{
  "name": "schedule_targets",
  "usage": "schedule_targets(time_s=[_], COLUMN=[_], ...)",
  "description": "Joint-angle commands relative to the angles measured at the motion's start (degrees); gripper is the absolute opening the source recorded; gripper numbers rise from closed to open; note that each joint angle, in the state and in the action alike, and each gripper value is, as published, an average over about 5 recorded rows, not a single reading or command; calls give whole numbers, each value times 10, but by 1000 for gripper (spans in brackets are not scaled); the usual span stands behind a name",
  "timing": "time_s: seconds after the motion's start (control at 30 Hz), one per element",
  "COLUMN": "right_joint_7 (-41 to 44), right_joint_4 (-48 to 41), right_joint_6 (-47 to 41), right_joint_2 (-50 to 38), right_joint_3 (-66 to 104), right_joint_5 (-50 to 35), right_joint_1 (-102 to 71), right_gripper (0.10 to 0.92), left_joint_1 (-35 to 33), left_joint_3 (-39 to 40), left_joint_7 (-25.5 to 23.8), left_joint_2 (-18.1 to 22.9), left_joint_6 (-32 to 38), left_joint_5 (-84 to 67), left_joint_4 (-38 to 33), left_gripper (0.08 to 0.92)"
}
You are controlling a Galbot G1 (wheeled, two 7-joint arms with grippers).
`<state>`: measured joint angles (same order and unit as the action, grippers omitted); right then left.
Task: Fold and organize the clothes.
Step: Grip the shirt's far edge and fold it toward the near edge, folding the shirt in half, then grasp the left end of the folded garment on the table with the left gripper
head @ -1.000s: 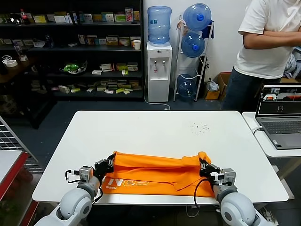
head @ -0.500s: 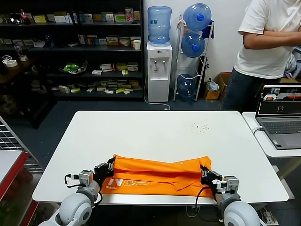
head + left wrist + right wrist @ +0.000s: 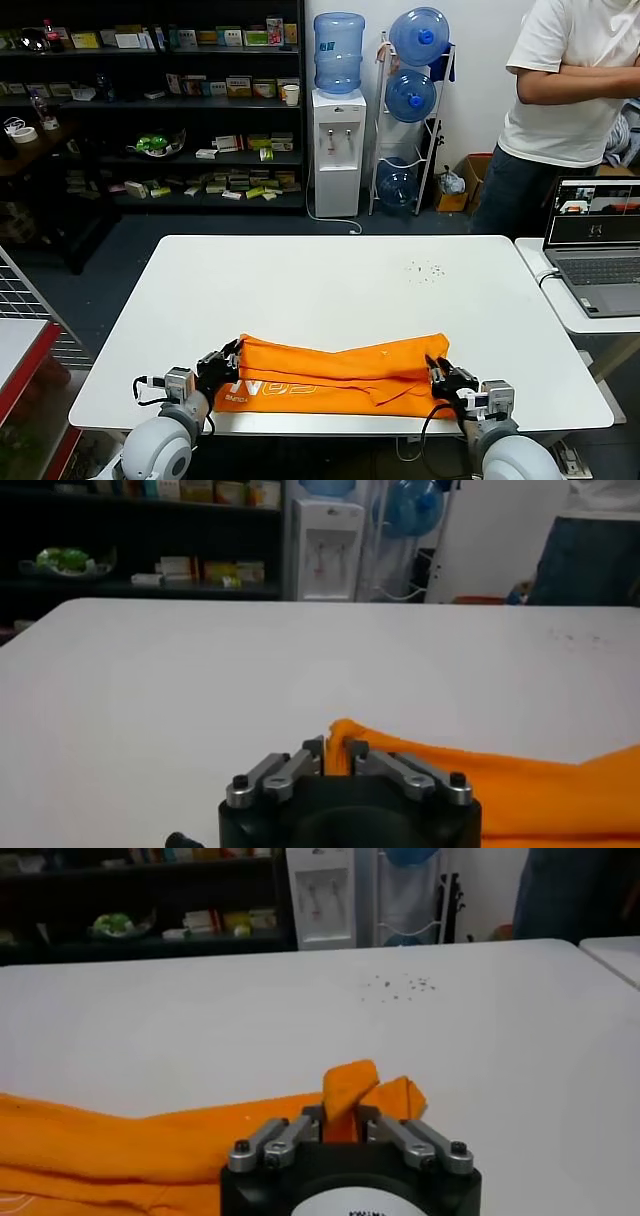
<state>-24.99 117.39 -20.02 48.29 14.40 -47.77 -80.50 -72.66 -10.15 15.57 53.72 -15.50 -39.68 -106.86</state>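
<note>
- Folding looks like the step in hand; the orange T-shirt [image 3: 335, 374] lies as a long band across the near edge of the white desk [image 3: 330, 285], pale lettering showing on the lower layer toward the robot's left; an upper layer is doubled over it.
- The left claw [image 3: 226, 361] sits at the shirt's left end, low over the desk; in the left wrist view its fingers are pressed together on a pinch of orange cloth [image 3: 345, 742].
- The right claw [image 3: 438, 372] sits at the shirt's right end; the right wrist view shows it clamped on a raised tab of cloth [image 3: 348, 1096].
- Both ends seem held at about the same height near the desk edge, so the fold appears close to being laid.
- Next, I judge, both claws need to set the cloth flat and let go together; uneven release could skew the top layer.
- A laptop [image 3: 595, 250] stands on the side desk, well apart.
</note>
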Motion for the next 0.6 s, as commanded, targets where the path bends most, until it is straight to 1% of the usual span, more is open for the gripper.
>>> schedule_targets(time_s=[0.03, 0.23, 0.43, 0.53, 0.6], right_joint_7=[20, 42, 43, 42, 40], right_joint_4=[15, 28, 30, 33, 33], right_joint_6=[10, 24, 26, 25, 24], right_joint_2=[5, 18, 30, 33, 34], right_joint_3=[33, 70, 80, 80, 80], right_joint_5=[30, 66, 77, 80, 80], right_joint_1=[-38, -89, -105, -107, -108], right_gripper=[430, 603, 769, 813, 820], left_joint_1=[-26, -57, -46, -38, -37], left_joint_3=[-22, -45, -47, -43, -40], left_joint_7=[-6, -28, -38, -39, -38], left_joint_2=[11, 37, 56, 59, 58], left_joint_6=[-3, 19, 31, 32, 32], left_joint_5=[10, 32, 37, 33, 29], left_joint_4=[-5, 9, 44, 59, 61], left_gripper=[350, 523, 697, 774, 803])
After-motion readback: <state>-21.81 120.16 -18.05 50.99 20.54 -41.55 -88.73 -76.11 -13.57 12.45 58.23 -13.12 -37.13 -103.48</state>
